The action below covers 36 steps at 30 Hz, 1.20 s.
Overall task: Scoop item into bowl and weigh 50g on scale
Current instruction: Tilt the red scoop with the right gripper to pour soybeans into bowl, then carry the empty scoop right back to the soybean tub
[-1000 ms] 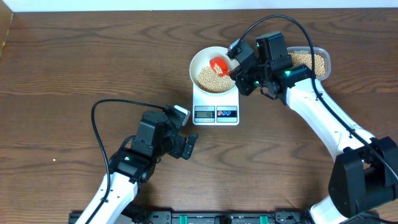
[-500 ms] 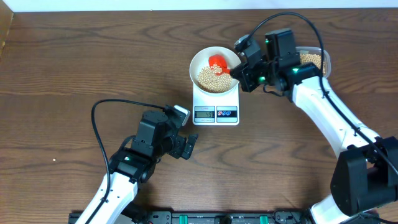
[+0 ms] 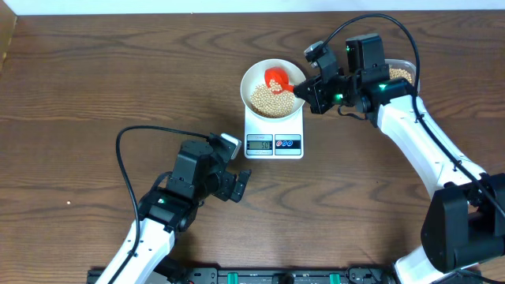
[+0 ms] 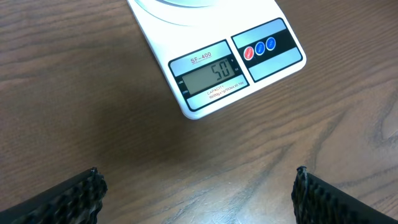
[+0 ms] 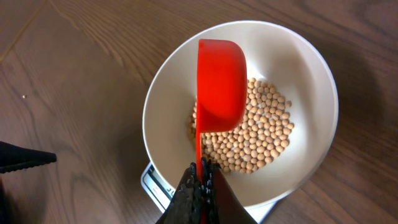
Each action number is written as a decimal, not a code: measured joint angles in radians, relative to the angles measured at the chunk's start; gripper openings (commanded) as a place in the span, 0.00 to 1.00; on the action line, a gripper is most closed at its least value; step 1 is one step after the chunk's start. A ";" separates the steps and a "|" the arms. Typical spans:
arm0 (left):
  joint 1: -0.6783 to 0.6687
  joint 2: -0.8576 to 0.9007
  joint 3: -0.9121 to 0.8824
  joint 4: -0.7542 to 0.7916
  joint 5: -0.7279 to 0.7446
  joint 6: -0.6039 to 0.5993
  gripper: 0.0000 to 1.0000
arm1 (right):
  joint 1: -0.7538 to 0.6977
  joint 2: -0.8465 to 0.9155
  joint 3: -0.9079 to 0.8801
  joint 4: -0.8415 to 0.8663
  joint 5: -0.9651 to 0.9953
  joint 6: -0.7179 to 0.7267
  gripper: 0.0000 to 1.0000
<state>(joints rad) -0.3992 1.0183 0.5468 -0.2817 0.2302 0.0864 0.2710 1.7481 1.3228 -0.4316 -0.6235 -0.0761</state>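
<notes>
The beans (image 5: 261, 134) lie heaped in the white bowl (image 5: 311, 68), which stands on the scale (image 4: 217, 68); its display (image 4: 210, 76) reads 50. A red scoop (image 5: 221, 81) hangs over the bowl and hides part of the heap from the right wrist view. The right gripper (image 5: 200, 180) is clamped tight on the scoop's thin handle. Behind that arm, a clear tub (image 3: 402, 72) holding more beans is half covered. The left gripper (image 4: 199, 186) is spread wide and empty above the wooden table (image 3: 118, 79), just in front of the scale.
</notes>
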 measured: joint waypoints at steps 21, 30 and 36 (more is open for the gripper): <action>0.000 0.000 0.000 0.000 0.000 0.000 0.98 | 0.000 0.000 0.000 0.015 -0.016 0.006 0.01; 0.000 0.000 0.000 0.000 0.000 0.000 0.98 | -0.022 0.000 0.000 0.032 -0.066 0.022 0.01; 0.000 0.000 0.000 0.000 0.000 0.000 0.98 | -0.095 0.000 0.004 0.039 -0.168 0.037 0.01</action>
<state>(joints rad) -0.3992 1.0183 0.5468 -0.2817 0.2302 0.0864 0.1764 1.7481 1.3266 -0.3923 -0.7914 -0.0387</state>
